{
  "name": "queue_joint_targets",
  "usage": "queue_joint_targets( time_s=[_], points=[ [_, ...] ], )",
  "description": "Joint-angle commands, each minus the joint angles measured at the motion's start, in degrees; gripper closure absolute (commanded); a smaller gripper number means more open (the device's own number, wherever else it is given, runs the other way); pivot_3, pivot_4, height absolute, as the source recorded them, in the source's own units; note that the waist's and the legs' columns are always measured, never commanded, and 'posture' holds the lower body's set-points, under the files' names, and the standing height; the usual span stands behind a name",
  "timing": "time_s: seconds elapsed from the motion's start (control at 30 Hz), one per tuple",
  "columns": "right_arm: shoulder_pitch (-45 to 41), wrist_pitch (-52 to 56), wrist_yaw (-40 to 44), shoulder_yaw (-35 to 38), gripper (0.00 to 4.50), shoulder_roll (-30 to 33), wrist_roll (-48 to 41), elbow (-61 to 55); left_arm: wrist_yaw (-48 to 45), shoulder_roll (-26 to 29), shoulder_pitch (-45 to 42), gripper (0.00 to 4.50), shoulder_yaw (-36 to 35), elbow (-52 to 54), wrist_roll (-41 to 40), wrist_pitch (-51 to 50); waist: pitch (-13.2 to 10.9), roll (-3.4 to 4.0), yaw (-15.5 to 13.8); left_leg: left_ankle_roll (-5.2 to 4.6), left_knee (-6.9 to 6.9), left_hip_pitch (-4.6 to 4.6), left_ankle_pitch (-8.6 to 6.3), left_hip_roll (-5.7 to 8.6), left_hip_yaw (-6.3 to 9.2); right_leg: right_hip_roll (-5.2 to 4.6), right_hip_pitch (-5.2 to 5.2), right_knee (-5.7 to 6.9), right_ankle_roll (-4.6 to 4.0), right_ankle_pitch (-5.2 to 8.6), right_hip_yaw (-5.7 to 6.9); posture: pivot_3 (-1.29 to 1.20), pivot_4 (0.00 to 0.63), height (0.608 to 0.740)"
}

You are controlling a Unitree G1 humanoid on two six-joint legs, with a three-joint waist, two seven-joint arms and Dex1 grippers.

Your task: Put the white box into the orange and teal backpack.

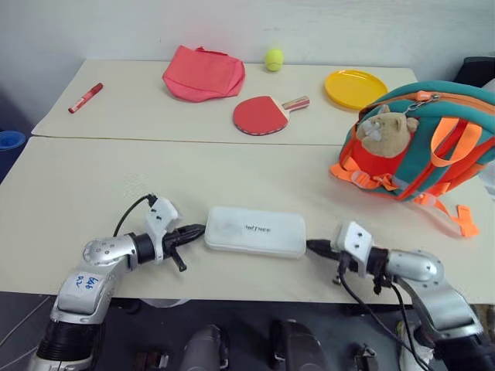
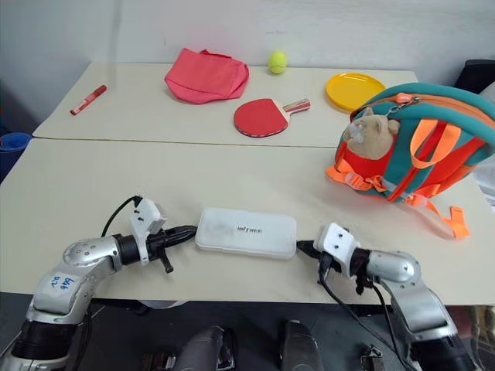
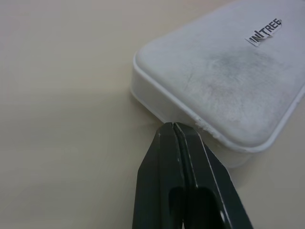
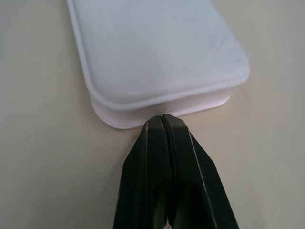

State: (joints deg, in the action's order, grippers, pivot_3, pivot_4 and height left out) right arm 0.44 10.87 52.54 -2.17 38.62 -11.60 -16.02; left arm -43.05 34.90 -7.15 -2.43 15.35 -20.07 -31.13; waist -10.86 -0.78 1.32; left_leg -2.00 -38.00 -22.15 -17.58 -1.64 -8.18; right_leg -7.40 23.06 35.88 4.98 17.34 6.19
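White box sits flat on the bench in the lower middle of the frame, long side running left to right, grey lettering on its lid. Both hands are pressed up to its short ends, one each side. Left hand has its two black fingers squeezed together with nothing between them, tips right at the box's left end near a corner; in the left wrist view the fingers meet the rim of the case. Right hand is the same deal, fingers closed tight on nothing, tips up against the right end of the box, and the right wrist view shows them touching the lower lip.

Orange and teal backpack is off at the right of the frame, well apart from the box, with a tan plush animal on its front. Further back: red paddle, yellow plate, tennis ball, pink-red fabric bag, red marker.
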Motion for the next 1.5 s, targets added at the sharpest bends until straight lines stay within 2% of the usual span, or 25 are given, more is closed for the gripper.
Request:
queue_joint_targets(
  time_s=[0.03, 0.1, 0.2, 0.27, 0.37, 0.43, 0.53, 0.57, 0.63, 0.67, 0.8, 0.9, 1.03, 1.17, 1.27, 1.5],
  points=[
    [2.91, 0.45, -0.77, 1.66, 4.50, 1.24, -0.67, -4.65, -0.54, -0.82, 1.00, 4.48, 0.30, 4.22, -1.86, 0.50, 0.00, 0.00, 0.06, 0.01, 0.00, 0.01, -0.01, 0.00, 0.00, 0.00, 0.00, 0.01, 0.00, 0.00, 0.00, 0.00, 0.150, 0.740],
    [4.56, 0.28, -2.25, 3.12, 4.50, 1.82, 0.29, -4.30, -0.67, -0.70, 1.72, 4.48, -0.40, 4.51, -2.33, -0.02, 0.00, -0.01, -0.02, 0.04, 0.00, 0.01, -0.04, -0.01, 0.01, 0.00, 0.00, 0.01, 0.00, 0.00, 0.00, 0.00, 0.150, 0.740],
    [6.72, -0.68, -3.16, 5.63, 4.50, 3.47, 1.40, -3.26, -4.20, 1.79, 2.70, 3.87, -2.80, 4.93, -8.13, -6.31, 0.00, 0.00, -0.10, 0.04, 0.00, 0.01, -0.03, -0.01, 0.01, 0.00, 0.00, 0.00, 0.00, 0.00, 0.00, 0.00, 0.150, 0.740],
    [7.40, -1.00, -3.34, 6.42, 4.50, 3.95, 1.37, -3.10, -5.27, 3.25, 2.83, 3.28, -3.98, 5.06, -11.28, -10.13, 0.00, -0.01, -0.10, 0.03, -0.01, 0.00, -0.03, 0.00, 0.00, 0.01, 0.00, 0.00, 0.00, 0.00, 0.00, 0.00, 0.150, 0.740],
    [8.66, -1.54, -3.77, 8.58, 4.50, 4.96, 1.31, -2.44, -5.06, 7.20, 1.86, 2.46, -8.00, 3.07, -19.20, -24.96, 0.01, -0.03, -0.26, 0.02, -0.02, 0.01, -0.02, -0.01, 0.03, 0.01, 0.00, 0.01, 0.00, 0.00, 0.01, 0.00, 0.150, 0.740],
    [9.39, -1.86, -3.71, 9.90, 4.50, 5.51, 1.41, -1.44, -5.79, 8.78, -0.95, 1.89, -10.95, -1.11, -25.63, -35.20, 0.01, -0.02, -0.86, 0.02, -0.02, 0.01, -0.02, -0.01, 0.03, 0.01, 0.00, 0.01, 0.00, 0.00, 0.00, 0.00, 0.150, 0.740],
    [9.56, -2.94, -2.99, 10.60, 4.50, 6.33, 1.60, -0.07, -11.11, 12.50, -6.95, 1.07, -10.81, -7.02, -33.36, -48.04, 0.01, -0.03, -1.42, 0.01, -0.08, 0.01, 0.00, 0.01, 0.06, 0.01, -0.02, 0.04, 0.00, 0.00, 0.03, 0.00, 0.150, 0.740],
    [9.50, -3.16, -2.94, 10.70, 4.50, 6.46, 1.54, 0.15, -12.24, 13.15, -8.33, 0.74, -10.51, -8.14, -34.82, -50.07, 0.01, -0.04, -1.47, 0.01, -0.10, 0.00, 0.00, 0.02, 0.06, 0.01, -0.02, 0.04, 0.00, 0.00, 0.04, 0.00, 0.150, 0.740],
    [9.50, -4.26, -2.59, 10.70, 4.50, 6.89, 1.82, 0.59, -9.99, 13.34, -12.82, 0.18, -6.81, -13.36, -31.36, -51.50, 0.02, -0.04, -1.52, 0.02, -0.10, 0.00, -0.01, 0.05, 0.06, 0.00, -0.05, 0.02, 0.00, 0.00, 0.03, 0.00, 0.150, 0.740],
    [9.63, -4.55, -2.32, 10.75, 4.50, 6.93, 1.60, 0.69, -9.38, 13.40, -14.82, 0.06, -4.68, -15.42, -29.81, -52.04, 0.02, -0.04, -1.53, 0.03, -0.10, 0.03, -0.02, 0.07, 0.06, 0.00, -0.08, 0.03, 0.00, 0.00, 0.03, 0.00, 0.150, 0.740],
    [9.56, -5.54, -1.45, 10.18, 4.50, 7.25, 1.72, 0.99, -6.18, 9.31, -23.93, 0.06, -0.51, -24.55, -26.95, -56.43, 0.03, -0.07, -1.41, 0.03, -0.10, 0.04, 0.01, 0.06, 0.04, 0.08, -0.08, 0.04, 0.00, 0.00, 0.01, 0.00, 0.150, 0.740],
    [7.18, -5.33, -1.73, 8.62, 4.50, 6.60, 2.15, 2.06, -6.26, 6.19, -26.71, 0.06, 4.66, -26.95, -24.89, -55.73, 0.05, -0.10, -1.41, 0.00, -0.16, 0.05, 0.03, 0.07, 0.04, 0.10, -0.11, 0.07, 0.01, 0.00, 0.01, 0.00, 0.150, 0.740],
    [4.51, -5.72, -0.68, 5.58, 4.50, 5.99, 2.71, 3.35, -2.68, 0.00, -30.50, 0.06, 4.90, -31.71, -22.43, -56.11, 0.07, -0.10, -1.74, 0.00, -0.18, 0.23, 0.03, 0.08, 0.03, 0.06, -0.32, 0.07, 0.01, -0.01, -0.01, 0.00, 0.150, 0.740],
    [1.72, -6.10, -0.23, 3.59, 4.50, 5.67, 3.30, 5.21, -0.49, -2.99, -32.42, 0.06, 5.37, -32.48, -20.91, -57.06, 0.09, -0.13, -2.38, 0.01, -0.19, 0.48, 0.02, 0.10, 0.05, 0.02, -0.58, 0.04, 0.02, -0.01, -0.01, 0.00, 0.150, 0.740],
    [-0.33, -6.42, 0.37, 2.32, 4.50, 5.72, 3.70, 7.39, -3.63, -1.35, -32.08, 0.06, 10.13, -28.87, -22.08, -58.26, 0.15, -0.21, -2.49, 0.07, -0.17, 0.57, -0.01, 0.09, 0.03, 0.00, -0.63, 0.05, 0.02, -0.01, -0.05, 0.00, 0.150, 0.740],
    [-5.73, -6.17, 2.04, -1.80, 4.50, 3.32, 3.45, 10.45, 0.11, -7.81, -33.67, 0.06, 7.70, -32.39, -20.16, -57.52, 0.20, -0.27, -2.66, 0.11, -0.14, 0.65, -0.04, 0.08, -0.01, 0.00, -0.68, 0.04, 0.01, 0.00, -0.09, 0.00, 0.150, 0.740]
  ],
)
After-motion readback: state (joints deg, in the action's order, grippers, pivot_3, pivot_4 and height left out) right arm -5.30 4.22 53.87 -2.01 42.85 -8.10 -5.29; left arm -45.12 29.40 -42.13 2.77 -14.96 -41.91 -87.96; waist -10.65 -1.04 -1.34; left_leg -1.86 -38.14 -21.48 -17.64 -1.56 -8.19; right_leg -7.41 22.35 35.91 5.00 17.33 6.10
